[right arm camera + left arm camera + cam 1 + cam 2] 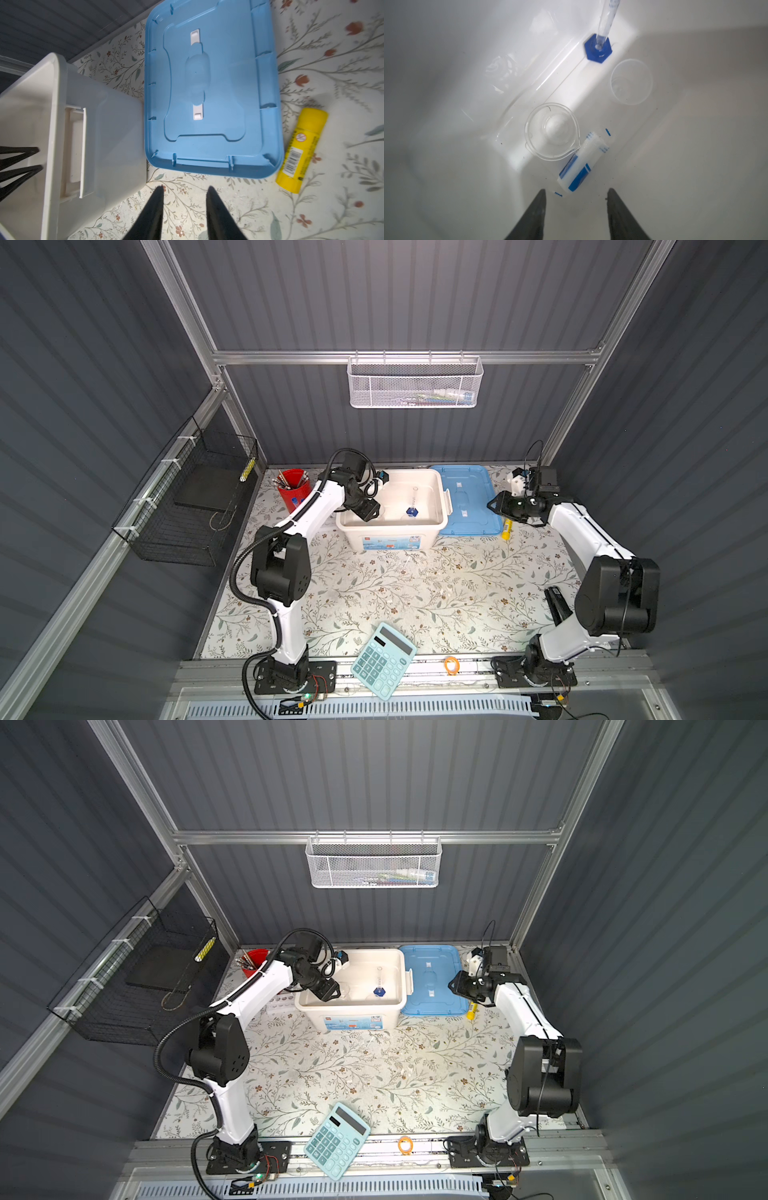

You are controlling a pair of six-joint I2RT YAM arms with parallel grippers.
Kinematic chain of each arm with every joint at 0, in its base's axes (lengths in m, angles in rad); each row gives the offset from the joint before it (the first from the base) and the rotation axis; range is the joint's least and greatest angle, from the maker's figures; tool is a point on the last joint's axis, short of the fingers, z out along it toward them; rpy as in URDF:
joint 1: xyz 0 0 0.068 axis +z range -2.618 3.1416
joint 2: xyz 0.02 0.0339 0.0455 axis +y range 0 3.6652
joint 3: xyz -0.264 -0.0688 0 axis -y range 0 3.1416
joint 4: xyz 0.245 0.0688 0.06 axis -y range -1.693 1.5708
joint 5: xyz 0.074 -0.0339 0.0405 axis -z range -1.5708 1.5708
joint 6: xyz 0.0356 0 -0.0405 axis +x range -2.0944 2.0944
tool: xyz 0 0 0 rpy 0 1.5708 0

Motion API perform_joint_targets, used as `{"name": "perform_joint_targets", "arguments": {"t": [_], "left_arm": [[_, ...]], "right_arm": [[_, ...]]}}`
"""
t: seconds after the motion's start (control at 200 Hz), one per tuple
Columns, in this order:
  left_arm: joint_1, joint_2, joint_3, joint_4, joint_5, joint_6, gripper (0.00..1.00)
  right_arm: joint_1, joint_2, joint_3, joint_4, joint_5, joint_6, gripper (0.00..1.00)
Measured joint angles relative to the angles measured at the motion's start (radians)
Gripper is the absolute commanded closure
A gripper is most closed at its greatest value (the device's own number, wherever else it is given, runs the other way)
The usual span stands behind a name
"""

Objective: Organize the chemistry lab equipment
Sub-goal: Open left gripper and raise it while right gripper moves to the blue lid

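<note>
My left gripper (576,190) hangs open inside the white bin (390,526), with nothing between its fingers. Just past its tips a blue-white labelled piece (581,164) lies on its side against a clear spouted beaker (552,132). Farther in stand a clear cup (631,82) and the slim cylinder on a blue hexagonal foot (598,47), which both top views also show (412,511). A long clear piece (546,79) lies along the bin floor. My right gripper (185,187) is open and empty over the mat, on the far side of the blue lid (212,89) from the bin.
A yellow glue stick (301,149) lies beside the lid. Faint clear pieces (409,564) rest on the floral mat in front of the bin. A red cup of pens (294,491) is at back left, a teal calculator (384,659) and an orange ring (452,664) at the front edge.
</note>
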Motion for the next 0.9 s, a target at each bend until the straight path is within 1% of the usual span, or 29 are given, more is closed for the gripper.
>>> {"name": "perform_joint_targets", "arguments": {"t": [0.095,0.13,0.15,0.23,0.305,0.46,0.575,0.745,0.9], "left_arm": [[0.0,-0.066,-0.011,0.029,0.002,-0.004,0.36],[0.0,-0.092,-0.018,0.043,0.004,-0.008,0.33],[0.0,-0.109,-0.023,0.053,0.005,-0.008,0.28],[0.0,-0.171,-0.05,0.097,0.008,-0.027,0.2],[0.0,-0.236,-0.09,0.148,0.008,-0.042,0.16],[0.031,-0.372,-0.18,0.252,0.012,-0.095,0.14],[0.109,-0.448,-0.246,0.331,0.036,-0.162,0.14],[0.219,-0.471,-0.335,0.417,0.073,-0.266,0.14],[0.251,-0.464,-0.383,0.425,0.098,-0.333,0.14]], "right_arm": [[-0.007,0.027,0.046,-0.029,0.063,-0.02,0.63],[-0.011,0.043,0.063,-0.043,0.084,-0.027,0.63],[-0.013,0.054,0.072,-0.048,0.096,-0.032,0.63],[-0.021,0.105,0.118,-0.079,0.145,-0.051,0.63],[-0.027,0.159,0.162,-0.097,0.183,-0.069,0.63],[-0.033,0.253,0.236,-0.127,0.244,-0.108,0.63],[-0.035,0.303,0.288,-0.139,0.27,-0.132,0.64],[-0.039,0.36,0.355,-0.153,0.283,-0.159,0.65],[-0.039,0.375,0.352,-0.15,0.283,-0.165,0.65]]}}
